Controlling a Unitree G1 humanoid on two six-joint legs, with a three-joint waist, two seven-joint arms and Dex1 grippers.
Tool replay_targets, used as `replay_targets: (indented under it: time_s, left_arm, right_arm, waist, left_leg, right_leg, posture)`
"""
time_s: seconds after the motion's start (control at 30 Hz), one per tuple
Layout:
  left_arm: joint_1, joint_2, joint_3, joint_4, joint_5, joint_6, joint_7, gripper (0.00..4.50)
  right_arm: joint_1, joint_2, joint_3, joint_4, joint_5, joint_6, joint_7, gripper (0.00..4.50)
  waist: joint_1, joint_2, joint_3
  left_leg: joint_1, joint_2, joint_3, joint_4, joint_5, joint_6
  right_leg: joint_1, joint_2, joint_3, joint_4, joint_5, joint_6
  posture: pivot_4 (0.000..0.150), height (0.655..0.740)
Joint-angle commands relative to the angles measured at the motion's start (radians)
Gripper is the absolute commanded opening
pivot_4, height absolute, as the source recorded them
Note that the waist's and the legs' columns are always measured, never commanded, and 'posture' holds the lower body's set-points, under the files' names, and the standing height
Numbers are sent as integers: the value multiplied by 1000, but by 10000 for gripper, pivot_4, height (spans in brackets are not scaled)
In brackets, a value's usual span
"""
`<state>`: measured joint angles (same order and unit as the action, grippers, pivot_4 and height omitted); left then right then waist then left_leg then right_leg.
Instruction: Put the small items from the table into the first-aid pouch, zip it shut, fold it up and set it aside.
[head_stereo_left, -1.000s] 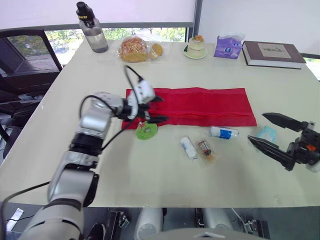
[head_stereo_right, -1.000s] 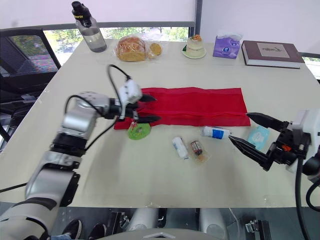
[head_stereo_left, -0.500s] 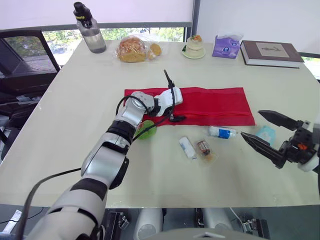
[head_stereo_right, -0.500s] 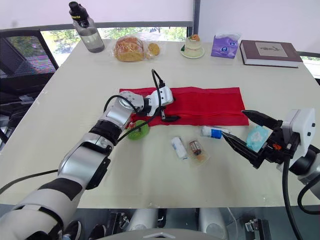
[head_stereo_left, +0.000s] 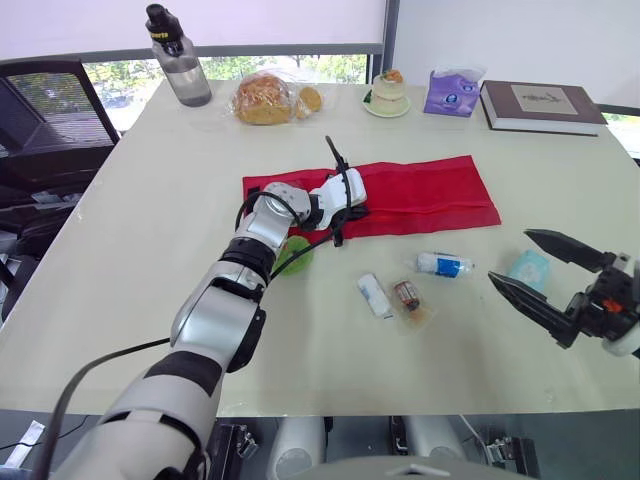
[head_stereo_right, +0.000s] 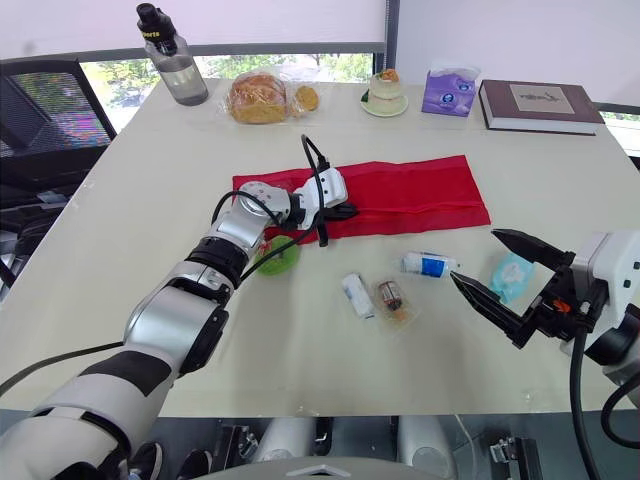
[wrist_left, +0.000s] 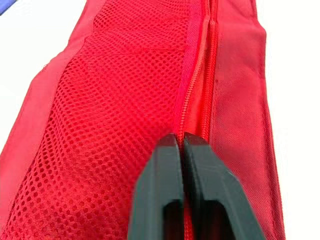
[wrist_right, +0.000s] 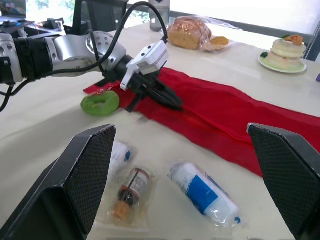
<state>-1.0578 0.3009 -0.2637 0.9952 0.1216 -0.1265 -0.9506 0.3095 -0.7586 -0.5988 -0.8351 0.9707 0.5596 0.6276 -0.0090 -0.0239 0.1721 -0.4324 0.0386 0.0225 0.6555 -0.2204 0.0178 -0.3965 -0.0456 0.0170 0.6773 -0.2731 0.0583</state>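
Left gripper (wrist_left: 180, 137) is pressing its two fingers tight together on the zipper line of the red pouch (head_stereo_left: 420, 190), over the pouch's left half beside the mesh panel; I cannot tell if a pull tab is sitting between them. The pouch is lying unfolded across the middle of the table (head_stereo_left: 180, 200), slanting a little, its right end farther away. Right gripper (head_stereo_left: 508, 254) is hovering at the near right with fingers spread wide, holding nothing, and the light-blue packet (head_stereo_left: 528, 268) is lying just beyond it. The small items are resting on the table near of the pouch, none inside it: the green ring (head_stereo_left: 292, 255) just beside the left forearm, then the white roll (head_stereo_left: 375, 295), the bagged vial (head_stereo_left: 410, 298) and the blue-and-white bandage roll (head_stereo_left: 444, 265) to the right. Along the far edge, a water bottle (head_stereo_left: 180, 55), bagged bread (head_stereo_left: 268, 98), a small cake (head_stereo_left: 391, 93), a tissue pack (head_stereo_left: 450, 92) and a book (head_stereo_left: 540, 107) are standing well apart from the work.
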Motion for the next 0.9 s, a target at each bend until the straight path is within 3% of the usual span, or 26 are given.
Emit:
replay_targets:
  time_s: [0.03,0.4,0.53,0.77,0.9]
  left_arm:
    - [-23,-3,34,-3,-20,10,2,810]
    - [-29,8,63,-46,-27,14,-27,810]
    - [-20,-12,81,-73,-46,39,-34,810]
    - [7,-16,58,-109,-26,25,-22,810]
    - [15,-20,51,-125,-21,21,-24,810]
  right_arm:
    - [5,-1,-32,-4,-5,-34,19,45000]
    - [40,-36,-101,26,-3,-34,87,45000]
    - [45,-74,-84,95,-128,-63,129,45000]
    - [-147,-185,180,326,-388,-152,213,45000]
    - [-320,-255,404,478,-536,-178,299,45000]
  waist:
    - [0,0,0]
    - [0,0,0]
    - [0,0,0]
    - [-3,0,0]
    - [-4,0,0]
  left_leg:
    - [0,0,0,0,0,0]
    - [0,0,0,0,0,0]
    - [0,0,0,0,0,0]
    - [0,0,0,4,0,0]
    - [0,0,1,4,0,0]
  right_leg:
    - [0,0,0,0,0,0]
    - [0,0,0,0,0,0]
    - [0,0,0,0,0,0]
    - [1,0,0,1,0,0]
    - [1,1,0,1,0,0]
  posture:
    - [1500,7400]
    - [1500,7400]
    - [1500,7400]
    - [1500,7400]
    - [1500,7400]
